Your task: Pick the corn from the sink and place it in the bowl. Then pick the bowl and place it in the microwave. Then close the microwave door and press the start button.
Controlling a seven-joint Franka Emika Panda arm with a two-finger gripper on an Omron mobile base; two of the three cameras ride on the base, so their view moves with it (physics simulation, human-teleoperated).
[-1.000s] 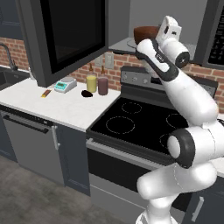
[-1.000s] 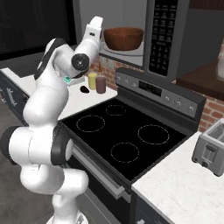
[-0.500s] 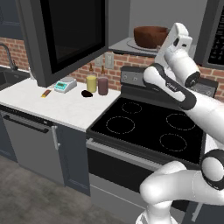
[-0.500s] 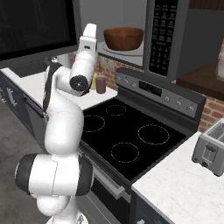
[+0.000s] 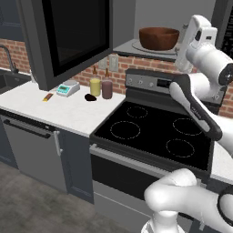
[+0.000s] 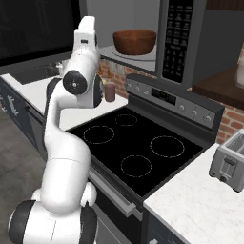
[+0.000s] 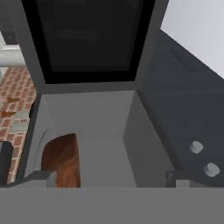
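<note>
The wooden bowl (image 5: 159, 37) sat inside the open microwave (image 6: 183, 45) above the stove (image 5: 156, 132), resting on the round glass turntable (image 5: 136, 46). So the placing of the bowl looked done. What was left, by my judgement, was to swing the door shut and press the start button.

The microwave door (image 5: 75, 36) stood wide open, hanging out to the left over the table (image 5: 54, 109), its black glass window facing the room. The keypad panel (image 6: 175, 40) was on the right side of the microwave, well clear of the arm.

The robot's gripper (image 5: 196, 28) was raised high, just to the right of the bowl and near the mouth of the microwave. Its jaws stood wide apart and gripped nothing. From the hand view, the camera looked into the light grey cavity, with a slice of the reddish-brown bowl at the lower left.

As for what the bowl held, I could not tell: its rim hid the inside from every angle, and no corn showed above it. The corner of the black sink (image 5: 8, 81) sat at the far left edge of the table, its basin hidden.

On the table beside the stove stood a yellow jar (image 5: 95, 86) and a dark reddish jar (image 5: 107, 89), with a small kitchen scale (image 5: 68, 88) further left. A toaster (image 6: 228, 163) sat on the table to the right of the stove.
</note>
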